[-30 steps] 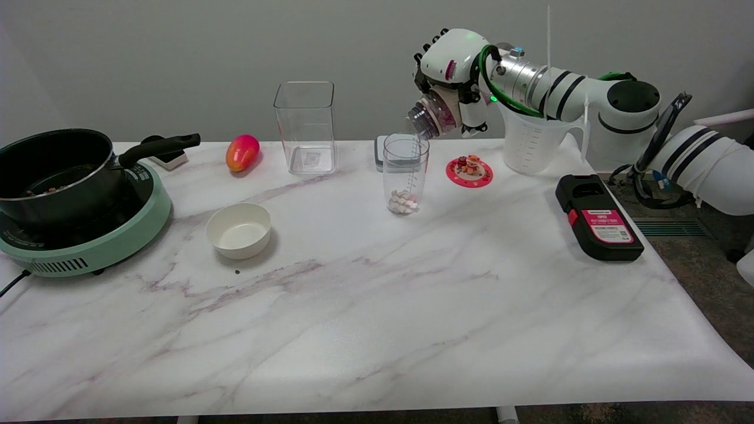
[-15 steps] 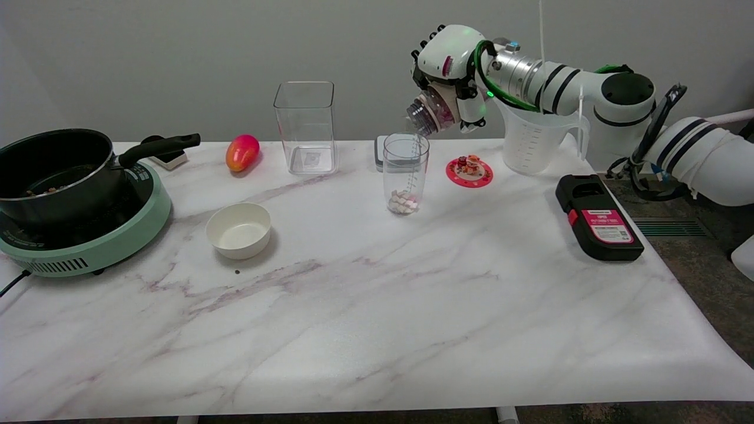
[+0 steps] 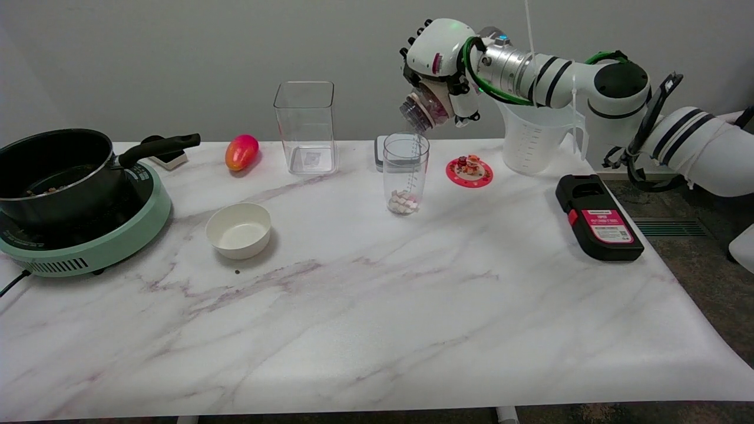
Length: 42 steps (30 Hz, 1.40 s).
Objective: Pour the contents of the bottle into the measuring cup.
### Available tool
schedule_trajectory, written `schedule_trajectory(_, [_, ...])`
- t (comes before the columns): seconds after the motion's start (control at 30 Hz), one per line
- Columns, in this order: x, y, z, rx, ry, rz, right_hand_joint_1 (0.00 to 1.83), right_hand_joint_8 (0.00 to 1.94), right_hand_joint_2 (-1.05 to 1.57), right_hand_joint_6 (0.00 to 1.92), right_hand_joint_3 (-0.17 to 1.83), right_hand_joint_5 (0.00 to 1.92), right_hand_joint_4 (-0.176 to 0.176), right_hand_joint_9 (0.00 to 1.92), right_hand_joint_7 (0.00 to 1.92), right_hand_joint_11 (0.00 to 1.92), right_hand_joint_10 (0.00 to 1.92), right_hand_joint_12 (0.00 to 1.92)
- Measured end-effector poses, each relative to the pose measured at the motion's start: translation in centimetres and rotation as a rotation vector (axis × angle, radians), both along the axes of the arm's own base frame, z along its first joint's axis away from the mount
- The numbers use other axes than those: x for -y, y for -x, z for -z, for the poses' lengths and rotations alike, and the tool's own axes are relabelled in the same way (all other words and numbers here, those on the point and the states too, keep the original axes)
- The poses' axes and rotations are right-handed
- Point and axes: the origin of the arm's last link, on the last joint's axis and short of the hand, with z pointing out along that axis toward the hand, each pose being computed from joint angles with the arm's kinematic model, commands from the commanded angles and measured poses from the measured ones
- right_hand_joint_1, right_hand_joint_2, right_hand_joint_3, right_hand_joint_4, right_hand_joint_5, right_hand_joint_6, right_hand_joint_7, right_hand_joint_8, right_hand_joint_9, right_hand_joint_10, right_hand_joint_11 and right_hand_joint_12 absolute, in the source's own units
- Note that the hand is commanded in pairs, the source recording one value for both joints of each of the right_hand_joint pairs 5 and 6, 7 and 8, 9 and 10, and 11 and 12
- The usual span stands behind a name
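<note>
- Above the measuring cup (image 3: pixel 406 173), the right hand (image 3: pixel 439 65) grips a small clear bottle (image 3: pixel 423 109), fingers wrapped round its body; the bottle is tilted mouth-down to the lower left, its opening just over the cup's rim, not touching it
- The measuring cup is a tall clear cylinder standing upright on the marble table (image 3: pixel 377 306); a small heap of pale pieces (image 3: pixel 403 202) lies at its bottom; printed graduation marks run down its side
- Just behind the measuring cup, a small grey-and-white flat object (image 3: pixel 383 152) sits half hidden by it; what it is cannot be told
- Right of the measuring cup, near it, lies a red coaster (image 3: pixel 469 174) with a little orange figure on top; further right stands a large translucent jug (image 3: pixel 533 144), partly hidden by the arm passing over it; a black box with a red label (image 3: pixel 598 218) lies right of the cup and nearer the camera
- Left of the measuring cup stands a clear square container (image 3: pixel 305 127), upright; beyond that a red-orange mango (image 3: pixel 241 152)
- Left of the measuring cup and nearer the camera, a white bowl (image 3: pixel 238 229) sits apart from everything; far left, a black pot (image 3: pixel 56 174) rests on a green hotplate (image 3: pixel 88 241), its handle pointing toward the mango
</note>
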Motion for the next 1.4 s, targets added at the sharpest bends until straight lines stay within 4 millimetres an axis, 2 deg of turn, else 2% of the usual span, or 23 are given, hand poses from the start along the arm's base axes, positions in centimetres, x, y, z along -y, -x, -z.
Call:
schedule_trajectory(0.5, [-0.66,-0.69,0.92,-0.072,-0.054,-0.015,1.49,1.51,0.67,1.41,1.16,1.41,0.0,1.36,1.51,1.16,1.36,1.16])
schedule_trajectory(1.4, [-0.38,-0.41,0.64,-0.108,-0.049,-0.008,1.48,1.52,0.71,1.41,1.13,1.41,0.0,1.37,1.52,1.16,1.37,1.16])
